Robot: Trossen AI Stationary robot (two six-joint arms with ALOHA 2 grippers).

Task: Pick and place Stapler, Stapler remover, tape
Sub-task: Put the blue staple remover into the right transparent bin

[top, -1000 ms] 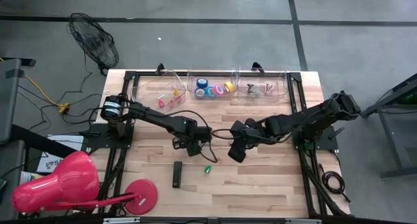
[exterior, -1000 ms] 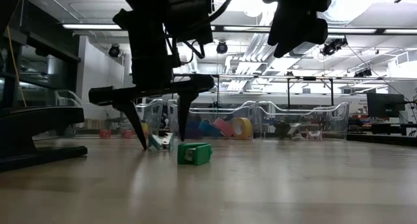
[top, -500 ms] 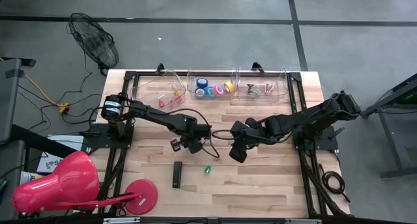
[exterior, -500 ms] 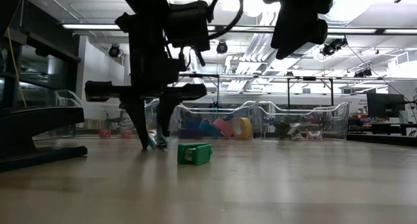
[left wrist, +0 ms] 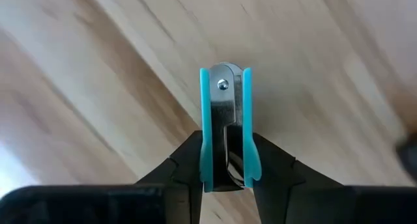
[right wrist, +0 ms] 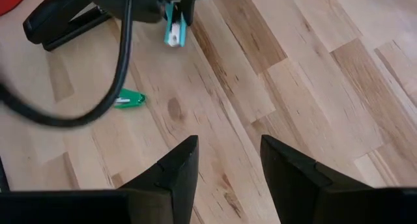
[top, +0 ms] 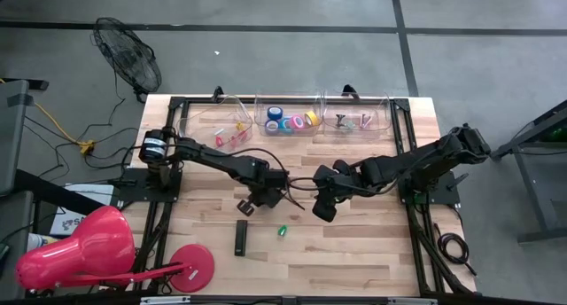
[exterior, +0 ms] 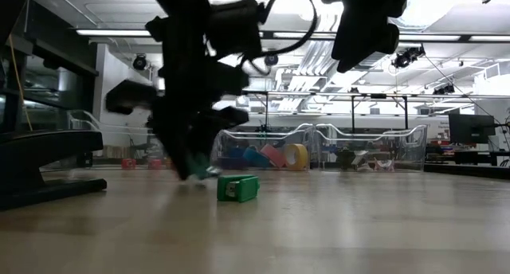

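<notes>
Left gripper (left wrist: pixel 225 175): jaws clamping a teal staple remover (left wrist: pixel 225 129), carrying it just above the wooden tabletop (top: pixel 354 243), near its middle.

Right gripper (right wrist: pixel 225 162): hovering just right of the left gripper, jaws standing apart, gripping nothing.

Black stapler (top: pixel 240 238): lying flat on the tabletop, just in front of the left gripper.

Small green item (top: pixel 283 230): lying on the tabletop beside the stapler, to its right, apart from it.

Tape rolls (top: pixel 291 121): blue, pink and yellow, sitting in the middle clear bin (top: pixel 261 104) along the tabletop's far edge.

Red disc (top: pixel 191 268): resting at the tabletop's near left corner.
</notes>
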